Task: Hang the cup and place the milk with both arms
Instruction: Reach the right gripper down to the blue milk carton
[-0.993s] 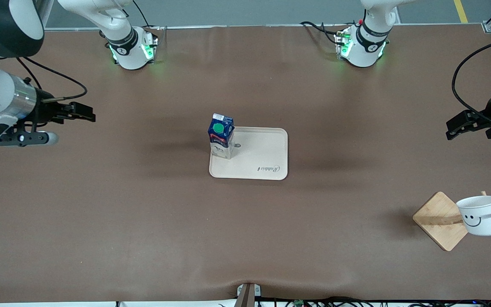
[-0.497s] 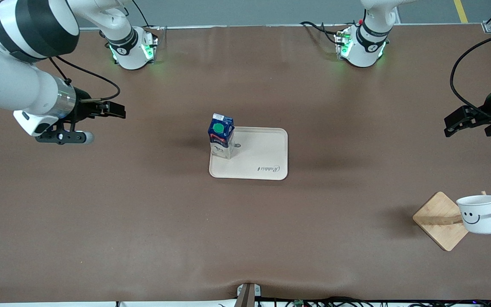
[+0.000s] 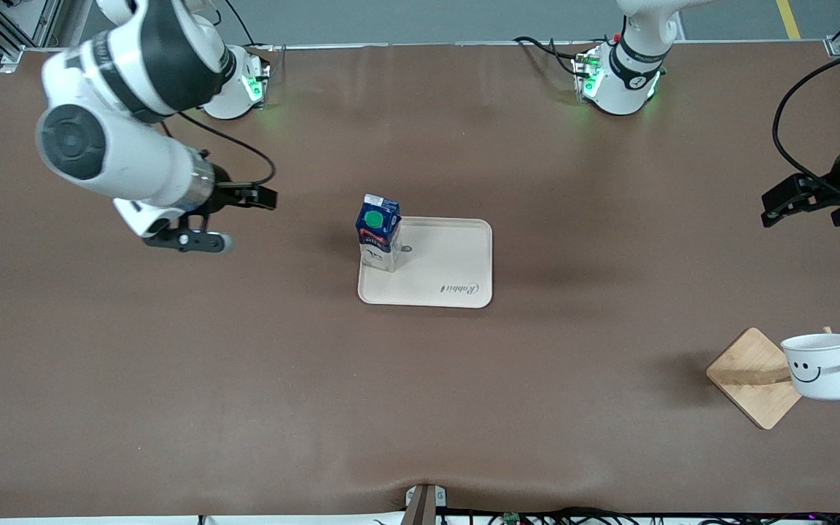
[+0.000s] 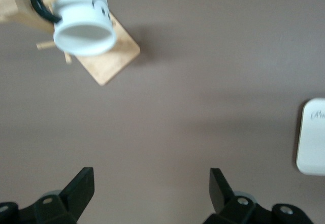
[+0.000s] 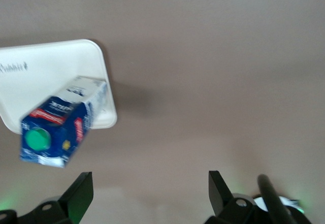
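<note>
standing upright on the tray, at its corner toward the right arm's end and farther from the front camera, the milk has its long axis vertical, green cap facing up toward that camera. the right gripper hangs over bare table toward the right arm's end, fingers spread and empty, pointing toward the carton; in its wrist view the milk lies ahead of the parted fingers. this is the nearer arm to the milk by a clear margin.

the cup hangs by its black handle on a peg of the wooden rack, at the left arm's end and nearer the front camera than the tray. the left gripper hovers over the table edge at that end, fingers apart, nothing held; its wrist view shows the cup well ahead.

judging from this, both things look already placed, so any coming move turns on the right gripper's straight line to the milk.
</note>
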Action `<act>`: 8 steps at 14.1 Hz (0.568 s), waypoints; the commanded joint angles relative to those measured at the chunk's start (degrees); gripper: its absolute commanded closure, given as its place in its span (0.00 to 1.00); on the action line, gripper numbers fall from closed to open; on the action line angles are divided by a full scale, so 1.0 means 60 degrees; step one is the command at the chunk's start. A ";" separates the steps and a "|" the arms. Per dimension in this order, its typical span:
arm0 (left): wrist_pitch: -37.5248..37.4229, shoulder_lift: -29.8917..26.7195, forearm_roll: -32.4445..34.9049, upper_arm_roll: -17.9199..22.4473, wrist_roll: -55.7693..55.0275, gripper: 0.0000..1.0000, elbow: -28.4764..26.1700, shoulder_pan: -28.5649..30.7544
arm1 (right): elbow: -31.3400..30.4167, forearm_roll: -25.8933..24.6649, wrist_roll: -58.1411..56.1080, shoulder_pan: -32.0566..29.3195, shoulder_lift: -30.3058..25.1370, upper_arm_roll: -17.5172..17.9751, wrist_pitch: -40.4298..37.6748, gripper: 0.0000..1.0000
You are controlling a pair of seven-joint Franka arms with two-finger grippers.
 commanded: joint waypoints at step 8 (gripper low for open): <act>-0.0374 -0.0741 -0.0083 0.1327 0.0115 0.00 -0.0528 -0.1742 | -0.0830 0.0136 0.2726 0.2055 0.0607 -0.0093 0.2784 0.00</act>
